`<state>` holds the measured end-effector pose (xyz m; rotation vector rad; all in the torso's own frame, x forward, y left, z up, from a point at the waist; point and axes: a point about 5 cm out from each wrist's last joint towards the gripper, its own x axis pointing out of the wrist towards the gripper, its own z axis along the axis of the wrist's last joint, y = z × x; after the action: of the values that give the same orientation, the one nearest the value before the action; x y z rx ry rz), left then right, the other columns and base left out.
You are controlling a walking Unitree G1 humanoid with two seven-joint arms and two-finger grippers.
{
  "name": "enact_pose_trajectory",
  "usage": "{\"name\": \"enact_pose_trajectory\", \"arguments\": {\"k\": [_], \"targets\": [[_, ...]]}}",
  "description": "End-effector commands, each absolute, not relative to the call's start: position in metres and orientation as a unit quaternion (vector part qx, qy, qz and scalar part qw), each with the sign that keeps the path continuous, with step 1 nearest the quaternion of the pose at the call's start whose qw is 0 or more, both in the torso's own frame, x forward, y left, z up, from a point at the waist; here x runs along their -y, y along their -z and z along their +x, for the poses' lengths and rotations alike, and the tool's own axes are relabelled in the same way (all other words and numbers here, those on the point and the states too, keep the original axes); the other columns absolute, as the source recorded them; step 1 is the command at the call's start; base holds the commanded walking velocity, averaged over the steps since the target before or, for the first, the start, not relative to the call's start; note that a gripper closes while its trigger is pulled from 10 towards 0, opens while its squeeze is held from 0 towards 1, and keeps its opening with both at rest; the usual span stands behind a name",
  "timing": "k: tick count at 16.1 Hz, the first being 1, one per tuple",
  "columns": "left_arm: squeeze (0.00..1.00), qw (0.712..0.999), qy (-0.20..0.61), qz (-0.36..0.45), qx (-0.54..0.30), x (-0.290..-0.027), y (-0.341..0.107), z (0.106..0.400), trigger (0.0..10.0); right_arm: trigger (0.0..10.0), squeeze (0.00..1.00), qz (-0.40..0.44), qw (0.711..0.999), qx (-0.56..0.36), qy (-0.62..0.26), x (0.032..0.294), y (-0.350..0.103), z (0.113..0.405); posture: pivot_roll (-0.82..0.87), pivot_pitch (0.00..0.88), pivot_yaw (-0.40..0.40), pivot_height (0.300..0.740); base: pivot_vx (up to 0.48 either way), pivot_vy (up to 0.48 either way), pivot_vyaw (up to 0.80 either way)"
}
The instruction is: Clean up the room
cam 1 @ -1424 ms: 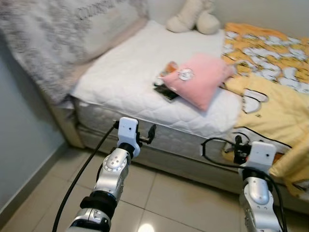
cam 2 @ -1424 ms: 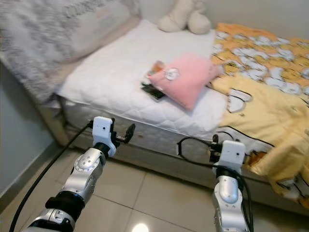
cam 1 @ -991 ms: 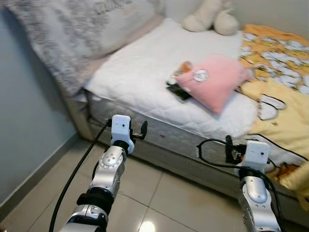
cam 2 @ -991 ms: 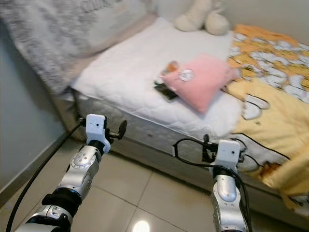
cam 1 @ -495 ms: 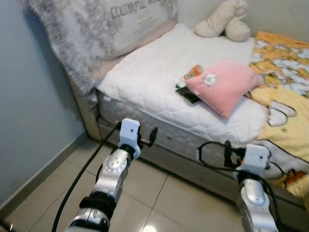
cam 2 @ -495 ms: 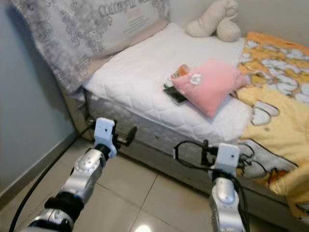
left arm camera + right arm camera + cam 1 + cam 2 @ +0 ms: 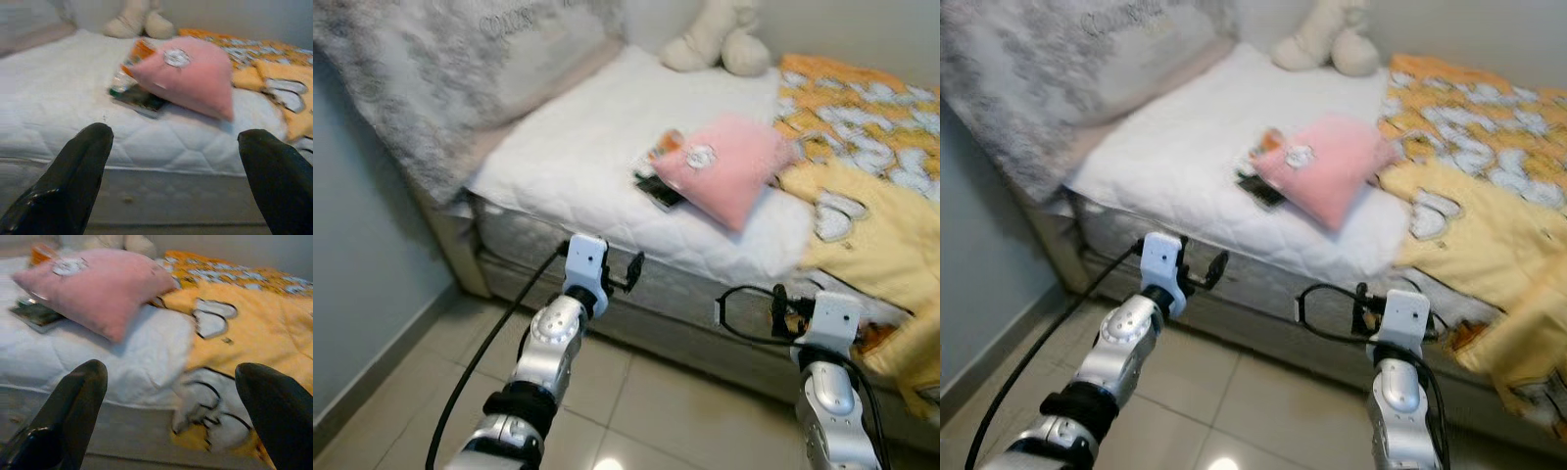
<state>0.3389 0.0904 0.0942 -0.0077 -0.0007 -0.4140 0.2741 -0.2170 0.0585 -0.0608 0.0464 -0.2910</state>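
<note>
A: Looking at the bed (image 7: 558,166) now, what is different?

B: The whole picture slides back and forth over the last second. The camera is swinging, so the robot is turning or walking. The things on the bed lie just where they were.

A: Are the arms busy?

B: Not yet. The left gripper (image 7: 171,181) and the right gripper (image 7: 168,413) both hang in front of the bed's near side, above the floor (image 7: 675,411). Each has its two black fingers spread wide, with nothing between them.

A: So has the tidying begun?

B: I think not. The robot seems to be lining itself up with the bed first.

A: What needs tidying?

B: A pink pillow (image 7: 724,166) lies near the bed's front edge. It is soft, puffy and square, with a small round patch on it. It rests partly on some shiny packets (image 7: 656,186), one partly orange.

A: And the yellow thing?

B: That is a blanket (image 7: 871,215), floppy and wrinkled, with cartoon shapes. It spills over the front edge toward the floor.

A: What else?

B: A cream plush toy (image 7: 710,44) sits at the far edge. A big grey patterned pillow (image 7: 440,69) leans at the head end. The mattress top is white and quilted.
</note>
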Motion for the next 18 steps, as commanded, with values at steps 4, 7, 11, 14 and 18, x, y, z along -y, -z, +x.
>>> {"name": "enact_pose_trajectory", "arguments": {"k": [4,7,11,14,18], "targets": [[0.0,0.978,0.208,0.004,0.018,-0.091,-0.102,0.344,10.0,10.0,0.0,-0.043,0.991,-0.014,0.125,0.21,-0.064,0.284,0.13,0.0,0.016,0.74,0.403,0.261,0.0],[0.0,0.976,0.217,0.009,0.028,-0.089,-0.106,0.344,10.0,10.0,0.0,-0.048,0.992,-0.012,0.119,0.206,-0.065,0.287,0.13,0.0,0.018,0.74,0.426,0.081,-0.15],[0.0,0.973,0.228,0.016,0.036,-0.087,-0.108,0.345,10.0,10.0,0.0,-0.046,0.99,-0.012,0.13,0.211,-0.064,0.283,0.13,0.0,0.021,0.74,0.442,0.0,-0.72],[0.0,0.971,0.235,0.016,0.04,-0.084,-0.111,0.347,10.0,10.0,0.0,-0.047,0.989,-0.012,0.137,0.213,-0.063,0.281,0.12,0.0,0.025,0.74,0.45,0.0,-0.72],[0.0,0.974,0.225,0.011,0.036,-0.087,-0.112,0.35,10.0,10.0,0.0,-0.056,0.989,-0.007,0.136,0.214,-0.062,0.278,0.11,0.0,0.025,0.74,0.452,0.0,-0.52]]}}
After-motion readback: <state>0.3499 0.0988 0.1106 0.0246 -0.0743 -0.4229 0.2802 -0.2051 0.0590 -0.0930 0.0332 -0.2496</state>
